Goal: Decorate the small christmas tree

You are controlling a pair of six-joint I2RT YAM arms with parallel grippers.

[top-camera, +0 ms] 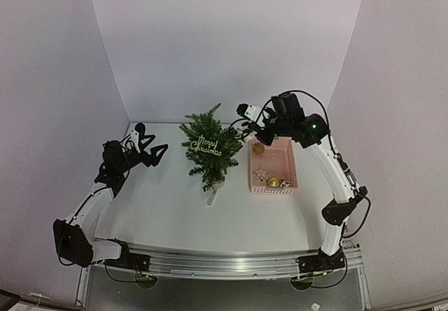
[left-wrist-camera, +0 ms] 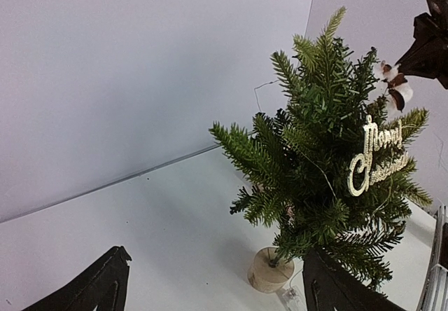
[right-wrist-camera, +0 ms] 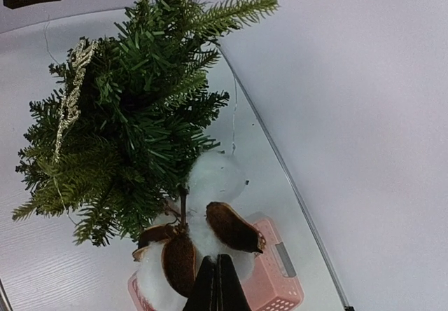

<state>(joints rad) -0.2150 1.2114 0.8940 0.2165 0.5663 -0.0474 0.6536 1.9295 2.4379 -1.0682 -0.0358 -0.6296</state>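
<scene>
The small christmas tree (top-camera: 210, 150) stands mid-table on a pale round pot (left-wrist-camera: 269, 270), with a glittery "Merry Christmas" sign (left-wrist-camera: 374, 155) hanging in its branches (right-wrist-camera: 126, 115). My right gripper (right-wrist-camera: 217, 258) is shut on a white cotton boll ornament (right-wrist-camera: 213, 206) with brown husks. It holds the boll against the tree's upper right side (top-camera: 246, 109), above the table. The right gripper's dark fingers (left-wrist-camera: 430, 38) show in the left wrist view over the boll (left-wrist-camera: 395, 87). My left gripper (top-camera: 150, 139) is open and empty to the left of the tree, apart from it (left-wrist-camera: 217, 255).
A pink basket (top-camera: 290, 164) sits right of the tree (right-wrist-camera: 280, 283), holding a gold ball (top-camera: 274, 182), a star (top-camera: 262, 174) and another gold ball (top-camera: 257, 148). A small clear box on a thin wire (left-wrist-camera: 290, 298) lies by the pot. White walls enclose the table.
</scene>
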